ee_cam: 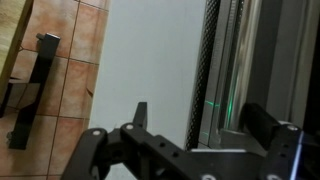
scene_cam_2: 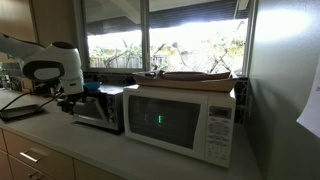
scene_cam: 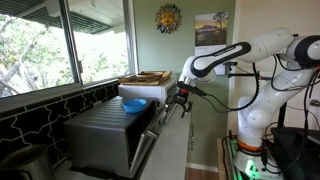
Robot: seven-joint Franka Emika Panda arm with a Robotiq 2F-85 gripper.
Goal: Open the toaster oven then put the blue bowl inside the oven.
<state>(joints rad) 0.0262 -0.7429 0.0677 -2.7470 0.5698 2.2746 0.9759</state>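
The grey toaster oven (scene_cam: pixel 105 135) with a ribbed top stands on the counter, and it also shows in an exterior view (scene_cam_2: pixel 100 110) next to the microwave. The blue bowl (scene_cam: pixel 133 103) sits on top of the oven near its front edge. My gripper (scene_cam: pixel 180 100) hangs at the top edge of the oven's dark door, close to the bowl. In the wrist view my gripper (ee_cam: pixel 203 118) is open with the oven door's edge between the fingers. I cannot tell whether the door is ajar.
A white microwave (scene_cam_2: pixel 180 122) stands beside the oven with a wooden tray (scene_cam: pixel 146 77) on top. Windows (scene_cam: pixel 60 40) run behind the counter. The counter edge and drawers (scene_cam_2: pixel 30 155) lie below the arm. The robot base (scene_cam: pixel 255 120) stands by the wall.
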